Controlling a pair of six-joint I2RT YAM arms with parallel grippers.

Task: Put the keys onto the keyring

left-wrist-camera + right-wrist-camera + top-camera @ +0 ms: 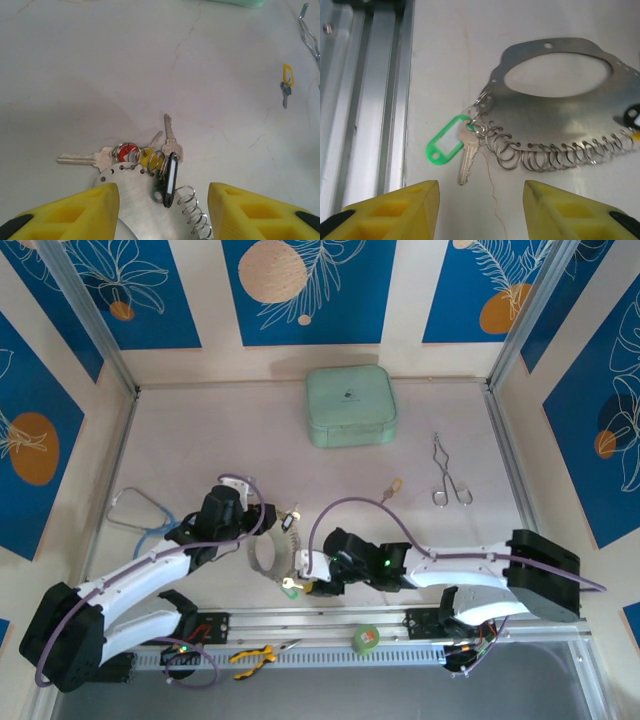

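Observation:
The keyring (264, 558) is a flat steel oval plate (555, 117) with a row of small wire rings along its edge, lying on the table between my two grippers. In the left wrist view, keys with a red tag (127, 150), a yellow tag (146, 156) and a black tag (171, 180) hang from it. A key with a green tag (447, 145) hangs at its other end. My left gripper (163, 210) is open over the plate. My right gripper (481, 210) is open just short of the green-tagged key. A loose key with a yellow tag (393, 485) lies apart.
A mint-green case (350, 407) sits at the back, steel forceps (450, 475) to the right, a stethoscope (140, 515) to the left. Yellow-handled pliers (255, 657) and a green tape roll (367, 638) lie by the aluminium rail (330, 625) at the near edge.

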